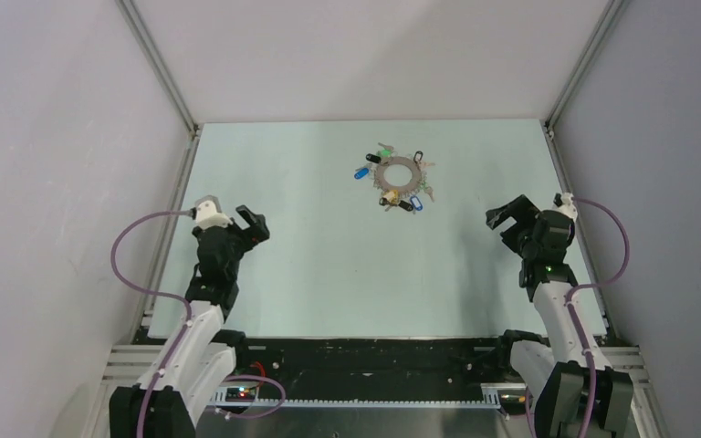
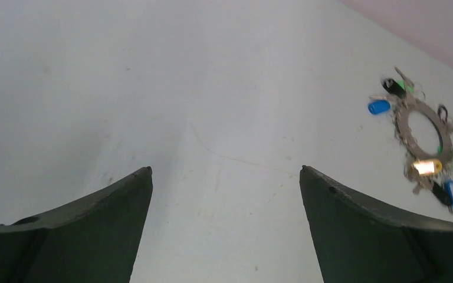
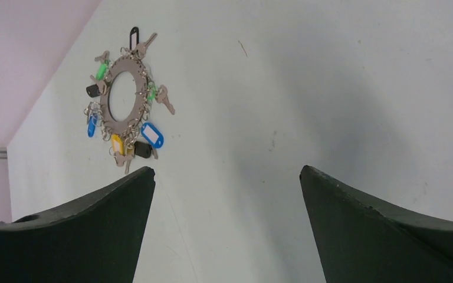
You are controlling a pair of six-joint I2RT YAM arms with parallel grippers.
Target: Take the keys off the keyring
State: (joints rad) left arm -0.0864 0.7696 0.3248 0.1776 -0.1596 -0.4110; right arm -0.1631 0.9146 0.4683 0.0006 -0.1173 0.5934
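**A:** Where is the keyring?

**B:** It lies flat on the counter, in the upper middle of the top view, a little right of centre. In the left wrist view it sits at the right edge of the frame. In the right wrist view it is in the upper left.

**A:** And the keys?

**B:** All fanned out around the ring's rim, joined to it by small wire loops. I can see blue, green and black heads, one yellowish piece on the ring's lower edge in the top view, and a few plain metal keys. None of them lies apart from the ring.

**A:** What about the left end effector?

**B:** It is spread wide with nothing between its fingers. Its own camera shows only bare counter in the gap. It sits at the left of the top view, below the ring's level and well apart from it.

**A:** And the right end effector?

**B:** It is the same, fully spread and holding nothing. It sits at the right of the top view, also lower in the frame than the ring and well apart from it. The ring lies between the two arms, somewhat nearer the right one.

**A:** Is anything touching the ring?

**B:** Only the counter and its own keys.
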